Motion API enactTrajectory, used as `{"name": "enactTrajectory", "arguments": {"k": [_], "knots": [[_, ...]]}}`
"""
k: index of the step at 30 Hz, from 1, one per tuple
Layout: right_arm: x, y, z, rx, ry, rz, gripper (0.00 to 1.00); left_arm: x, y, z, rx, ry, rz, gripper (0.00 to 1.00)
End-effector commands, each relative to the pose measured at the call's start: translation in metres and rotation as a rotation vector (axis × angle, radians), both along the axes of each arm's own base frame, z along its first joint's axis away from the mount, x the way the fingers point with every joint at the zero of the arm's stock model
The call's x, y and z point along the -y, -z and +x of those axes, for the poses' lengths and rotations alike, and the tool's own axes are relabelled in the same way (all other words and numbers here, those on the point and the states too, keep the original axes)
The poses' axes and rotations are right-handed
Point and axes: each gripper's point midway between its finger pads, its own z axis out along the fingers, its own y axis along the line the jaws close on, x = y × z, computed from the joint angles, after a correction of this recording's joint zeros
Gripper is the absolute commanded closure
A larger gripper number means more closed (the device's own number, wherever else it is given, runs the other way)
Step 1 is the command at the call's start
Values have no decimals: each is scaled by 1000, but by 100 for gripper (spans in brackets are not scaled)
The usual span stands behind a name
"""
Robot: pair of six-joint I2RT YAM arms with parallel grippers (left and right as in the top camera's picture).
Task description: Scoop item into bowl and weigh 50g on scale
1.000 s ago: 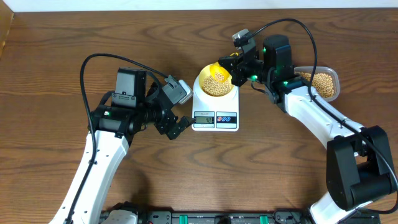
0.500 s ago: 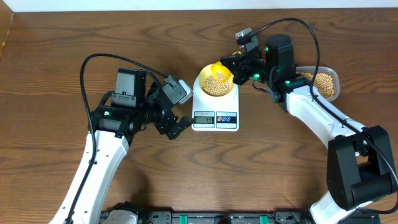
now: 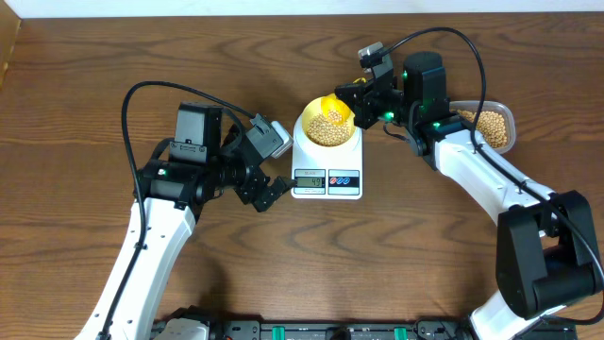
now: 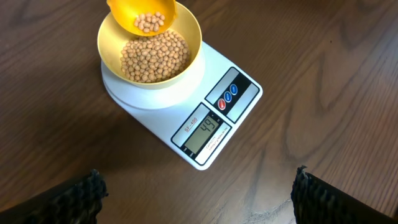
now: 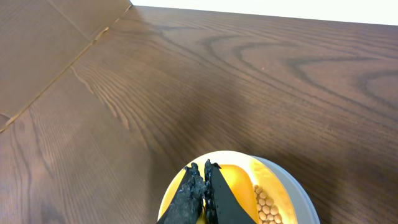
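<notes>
The pale-yellow bowl (image 3: 327, 127) sits on the white scale (image 3: 327, 175) and holds many tan beans (image 4: 154, 56). The scale's display (image 4: 204, 132) reads 49. My right gripper (image 3: 351, 106) is shut on the yellow scoop (image 4: 142, 17), which hovers over the bowl's far rim with a few beans in it. In the right wrist view the shut fingers (image 5: 202, 177) cover the scoop (image 5: 235, 186) above the bowl (image 5: 281, 190). My left gripper (image 3: 274, 189) is open and empty, just left of the scale's front.
A clear plastic tub (image 3: 483, 126) of beans stands at the right behind my right arm. A brown cardboard edge (image 5: 37, 56) lies at the table's far left.
The scoop has stayed in place over the bowl's rim since a second ago. The left arm has not moved.
</notes>
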Motion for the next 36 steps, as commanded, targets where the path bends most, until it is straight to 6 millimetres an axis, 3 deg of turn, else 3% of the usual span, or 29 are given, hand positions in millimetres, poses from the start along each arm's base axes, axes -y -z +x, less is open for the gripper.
{"name": "enactTrajectory", "arguments": {"k": [1,6,16,29,32,36], "knots": [[1,6,0,-23,4,3,99,0,4,-2,-10,13,-3,2],[-8,4,-10,-25,-64,21,99,0,4,-2,-11,13,-3,2],[0,10,-3,9,-26,-40,99,0,4,-2,-10,13,-3,2],[-10,7,-12,19,-89,-25,99,0,4,-2,-10,13,-2,2],[-1,11,-4,30,-39,-56,99,0,4,-2,-10,13,-3,2],[-12,7,-14,39,-105,-35,99,0,4,-2,-10,13,-3,2]]}}
